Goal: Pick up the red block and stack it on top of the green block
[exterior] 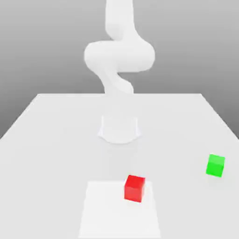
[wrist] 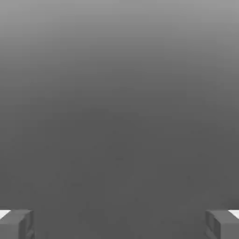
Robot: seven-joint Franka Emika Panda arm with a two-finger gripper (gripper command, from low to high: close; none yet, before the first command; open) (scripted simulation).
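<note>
Exterior view. Small matte bright red cube (exterior: pixel 134 188) resting flat on the pale white table (exterior: pixel 42 140), near the front edge, on a slightly brighter rectangular patch of the surface. Small matte bright green cube (exterior: pixel 215 165) also flat on the table, well apart from the red one, toward the exterior view's right and a little farther back. Both upright, untouched, nothing on top of either. White rounded robot arm (exterior: pixel 119 53) rising behind the round base mount (exterior: pixel 119 129) at table centre, bent high above the surface, far from both cubes. Likely a start pose: arm folded up to leave the work area open for an approach from above.

Hand view. Two grey fingertips (wrist: pixel 17 224) of the tool (wrist: pixel 119 224) at opposite edges of the frame, spread wide, nothing between them, nothing held. Behind them plain grey backdrop. Wide spread fits a readiness to straddle a cube.

Judgement: task at its beginning, no step done. Next move calls for swinging down over the red cube, aligning the fingers with two parallel faces, closing, lifting, then carrying across to the green cube. Risk: off-centre placement, since the cubes match in size and leave little margin.
</note>
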